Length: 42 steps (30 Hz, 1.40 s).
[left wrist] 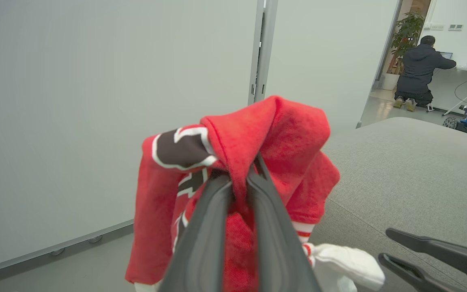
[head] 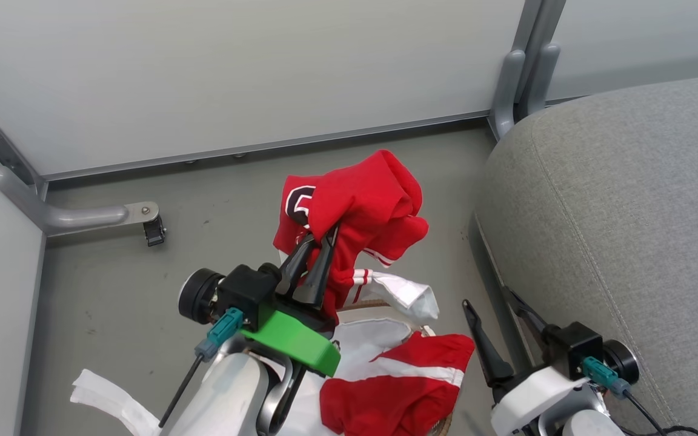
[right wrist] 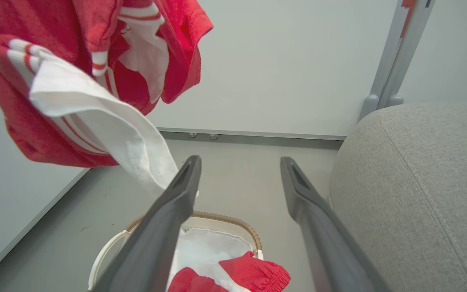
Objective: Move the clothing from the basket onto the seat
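My left gripper (head: 319, 233) is shut on a red garment (head: 355, 212) with a black-and-white numeral, lifted high above the basket; in the left wrist view the fabric (left wrist: 258, 138) drapes over the closed fingers (left wrist: 213, 219). White trim hangs below it (right wrist: 108, 125). More red clothing (head: 397, 387) lies in the basket (right wrist: 225, 221), whose brown woven rim shows under my right gripper. My right gripper (head: 494, 306) stands open and empty beside the grey seat (head: 628, 230).
Pale partition walls (head: 234, 72) with metal posts and feet (head: 88, 215) close off the far side and the left. Grey floor lies between basket and wall. A person (left wrist: 418, 69) kneels far off in another room.
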{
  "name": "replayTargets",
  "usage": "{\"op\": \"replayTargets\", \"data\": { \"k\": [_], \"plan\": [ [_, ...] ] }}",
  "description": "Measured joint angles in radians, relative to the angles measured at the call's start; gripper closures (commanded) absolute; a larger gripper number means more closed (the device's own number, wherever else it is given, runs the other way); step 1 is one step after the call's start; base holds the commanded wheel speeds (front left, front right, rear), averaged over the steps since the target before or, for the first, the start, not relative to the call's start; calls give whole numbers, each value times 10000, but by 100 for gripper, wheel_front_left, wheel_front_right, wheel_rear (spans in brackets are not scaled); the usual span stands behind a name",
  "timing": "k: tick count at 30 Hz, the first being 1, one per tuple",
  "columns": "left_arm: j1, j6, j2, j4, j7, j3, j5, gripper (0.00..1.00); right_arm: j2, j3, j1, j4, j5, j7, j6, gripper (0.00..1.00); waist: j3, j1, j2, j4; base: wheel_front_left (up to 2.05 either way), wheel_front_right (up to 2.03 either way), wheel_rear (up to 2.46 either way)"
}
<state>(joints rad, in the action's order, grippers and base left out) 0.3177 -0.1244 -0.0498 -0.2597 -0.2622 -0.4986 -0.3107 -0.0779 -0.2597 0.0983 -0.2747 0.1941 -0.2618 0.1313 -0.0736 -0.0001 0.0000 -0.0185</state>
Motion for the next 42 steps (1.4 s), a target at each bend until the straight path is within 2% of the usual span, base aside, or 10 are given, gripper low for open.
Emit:
{"op": "replayTargets", "data": {
  "k": [19,27,32,42],
  "plan": [
    [52,-2,0,-33,0,-188,-198,100,-487,-2846,1589,1133,259,0,0,0,-236,0,0,-115,0,0,0],
    [186,0,0,-105,0,-460,-318,100,-504,-4000,2412,309,713,0,0,0,-305,0,0,-217,0,0,0],
    [242,8,0,-113,0,-723,-428,100,-272,-4514,2931,-508,1022,0,0,0,-321,1,0,-356,0,0,0],
    [355,90,0,-88,0,-1244,-625,100,79,-4433,3362,-1202,1114,0,0,0,-300,1,0,-638,0,0,0]
  ]
}}
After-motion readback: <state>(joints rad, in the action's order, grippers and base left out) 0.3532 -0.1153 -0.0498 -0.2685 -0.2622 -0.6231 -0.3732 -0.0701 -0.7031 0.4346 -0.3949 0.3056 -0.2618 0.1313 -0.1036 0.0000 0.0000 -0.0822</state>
